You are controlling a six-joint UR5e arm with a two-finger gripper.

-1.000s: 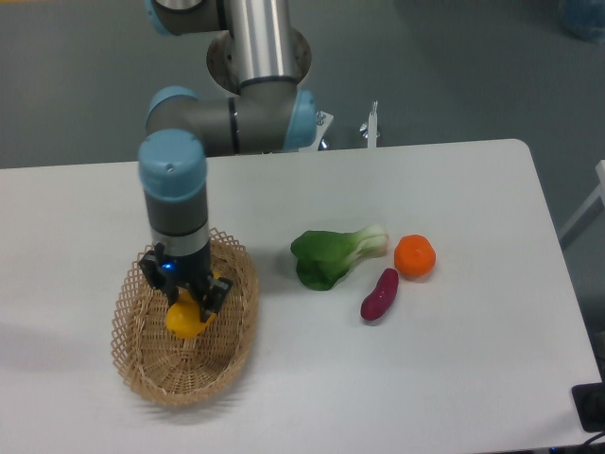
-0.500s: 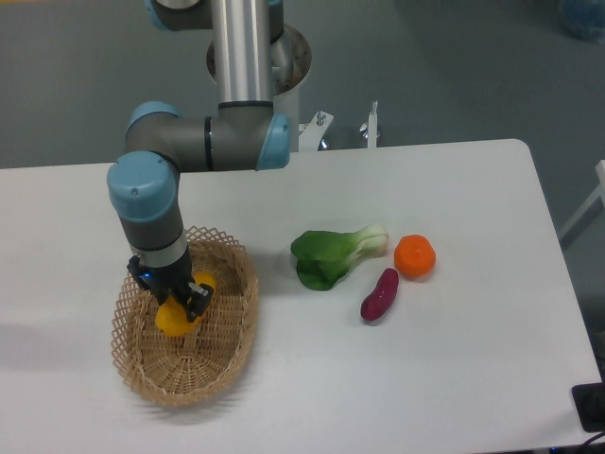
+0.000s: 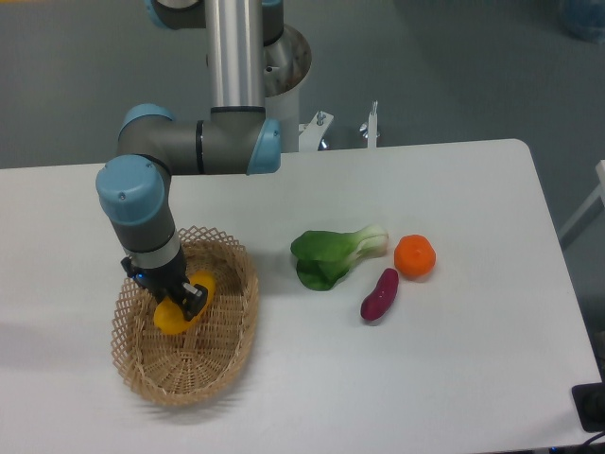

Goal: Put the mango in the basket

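Observation:
The yellow-orange mango (image 3: pixel 173 317) is inside the light tan wicker basket (image 3: pixel 227 355) at the table's left front, low over its upper half. My gripper (image 3: pixel 174 299) points straight down into the basket and is shut on the mango, with its dark fingers on either side of the fruit. Whether the mango touches the basket floor I cannot tell.
A green bok choy (image 3: pixel 333 255) lies at the table's middle. To its right sit a round orange tangerine (image 3: pixel 415 256) and a small purple sweet potato (image 3: pixel 379 294). The arm's base column (image 3: pixel 236 57) rises behind the table's far edge.
The gripper with the mango has shifted left and slightly up-table inside the basket. The arm's wrist swung left with it.

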